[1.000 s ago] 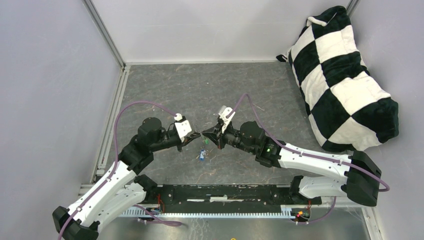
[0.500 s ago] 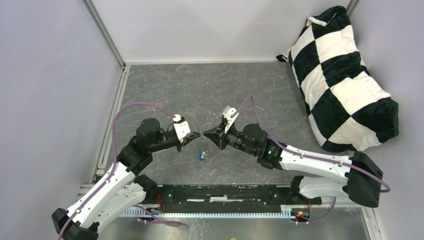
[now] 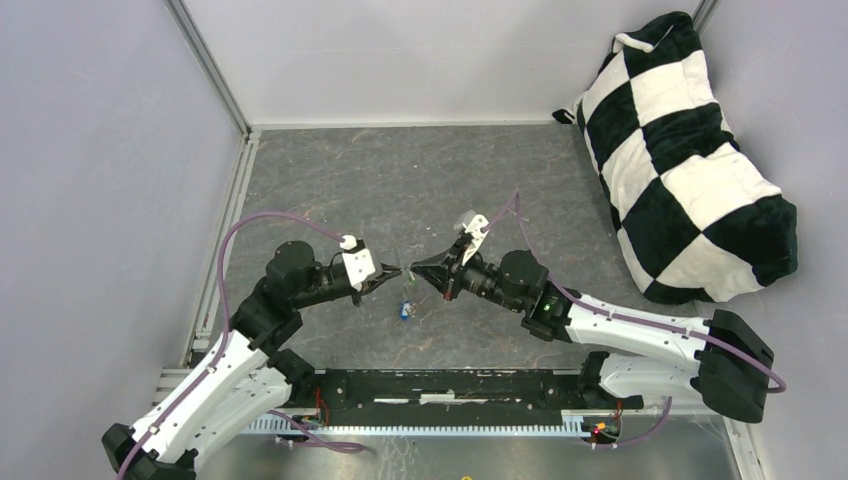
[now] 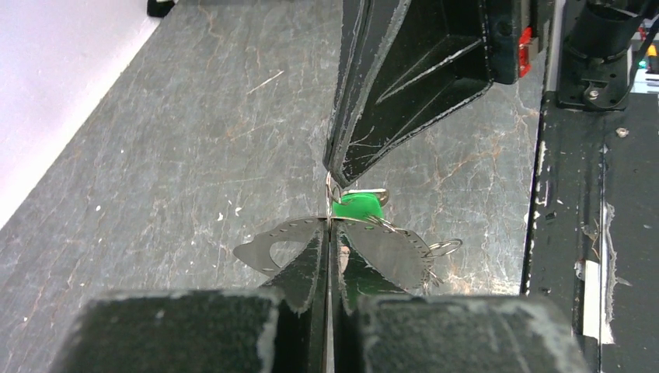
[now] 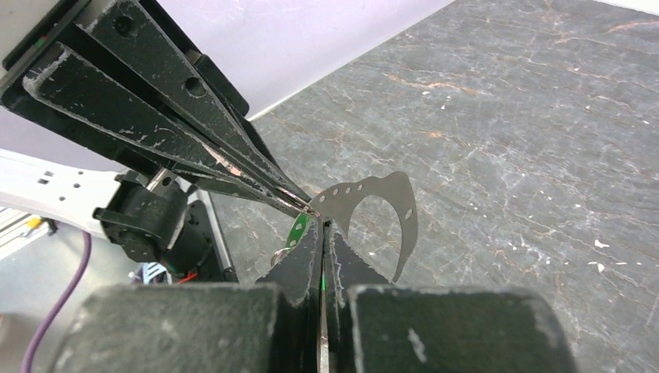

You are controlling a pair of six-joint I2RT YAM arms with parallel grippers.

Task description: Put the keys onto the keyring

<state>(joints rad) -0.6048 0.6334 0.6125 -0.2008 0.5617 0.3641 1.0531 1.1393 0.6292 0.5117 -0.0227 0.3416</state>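
Top external view: we see the left gripper (image 3: 394, 273) and right gripper (image 3: 415, 270) closed, tips meeting, above a dark grey marbled tabletop (image 3: 420, 180) between pale lilac walls (image 3: 100, 150). A green-headed silver key (image 4: 358, 207) hangs just beneath the tips, by the flat grey metal keyring (image 4: 330, 187).

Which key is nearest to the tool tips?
The green-headed key: it sits where the left tool and right tool meet; the blue-headed key shows apart, lower in the overhead view.

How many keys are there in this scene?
2. The green-headed key sits right where the left gripper and right gripper meet. The blue-headed key shows just below it in the overhead view. Others could be hidden behind the grippers.
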